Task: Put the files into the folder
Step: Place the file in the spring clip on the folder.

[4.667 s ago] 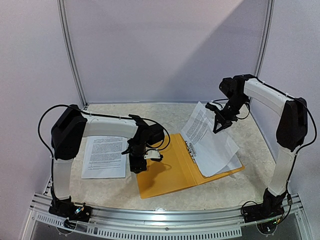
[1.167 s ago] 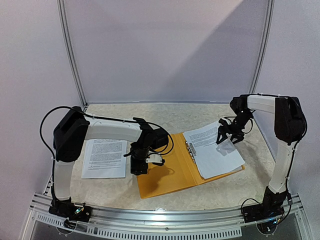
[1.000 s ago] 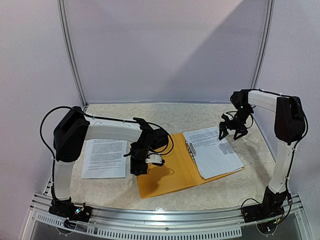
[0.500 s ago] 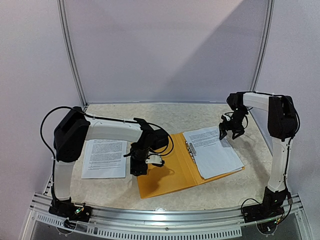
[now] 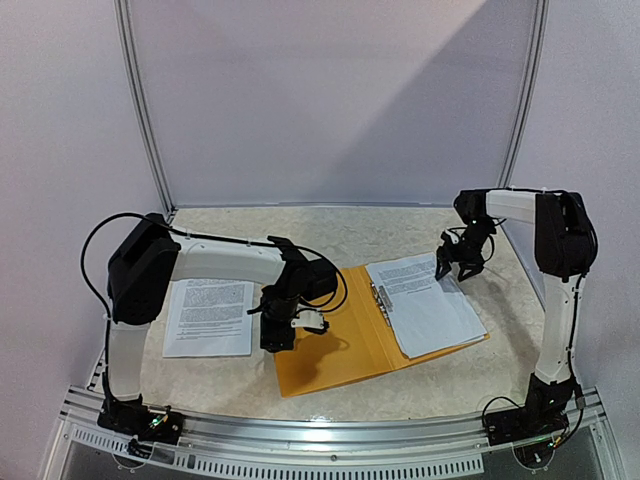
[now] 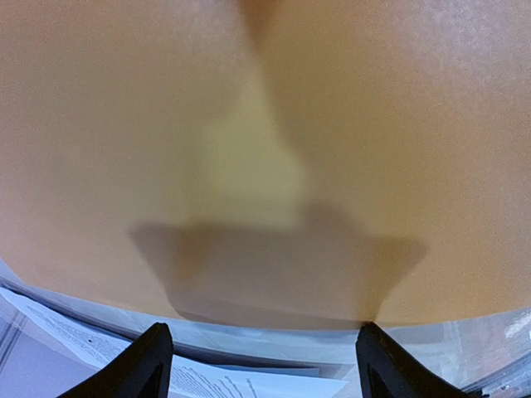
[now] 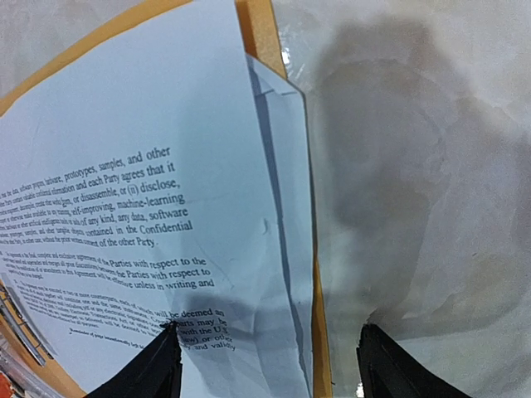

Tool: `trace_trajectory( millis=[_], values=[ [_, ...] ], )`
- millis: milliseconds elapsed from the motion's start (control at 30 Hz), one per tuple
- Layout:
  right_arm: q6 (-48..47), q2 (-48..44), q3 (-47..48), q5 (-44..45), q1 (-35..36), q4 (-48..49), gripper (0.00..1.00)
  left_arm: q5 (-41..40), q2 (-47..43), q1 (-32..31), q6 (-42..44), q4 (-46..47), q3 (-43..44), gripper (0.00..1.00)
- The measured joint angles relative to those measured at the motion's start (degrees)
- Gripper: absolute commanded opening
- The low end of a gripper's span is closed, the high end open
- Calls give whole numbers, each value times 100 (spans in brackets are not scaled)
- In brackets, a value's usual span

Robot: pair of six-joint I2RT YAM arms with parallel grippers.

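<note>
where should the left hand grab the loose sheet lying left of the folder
Probably its right edge, the side nearest the left hand, coming in low from the folder side. The sheet lies flat on the table with nothing raised to pinch, so one finger likely has to slip under that edge.

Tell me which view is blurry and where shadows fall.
Left wrist: the folder fills the frame, out of focus, a dark shadow across it. Right wrist: print on the files is sharp; soft shadow on the table. Top external: a diagonal shadow crosses the back wall.
</note>
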Motion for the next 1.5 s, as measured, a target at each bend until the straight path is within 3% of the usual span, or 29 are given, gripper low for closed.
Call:
trace_trajectory(
  millis=[467, 867, 967, 1200, 1500],
  values=[
    [24, -271, 190, 260, 131, -79, 74, -11, 0, -9, 52, 0, 2, 79],
    [-179, -1325, 332, 57, 1156, 17, 67, 46, 17, 76, 146, -57, 164, 80],
    [-470, -1325, 345, -341, 1460, 170, 62, 229, 44, 201, 186, -149, 601, 80],
    [-876, -1303, 306, -1390, 1687, 1287, 34, 892, 39, 691, -17, -125, 2227, 79],
    [-997, -542, 299, -1915, 1751, 2389, 27, 2061, 577, 894, -1104, 645, 2354, 76]
  ],
)
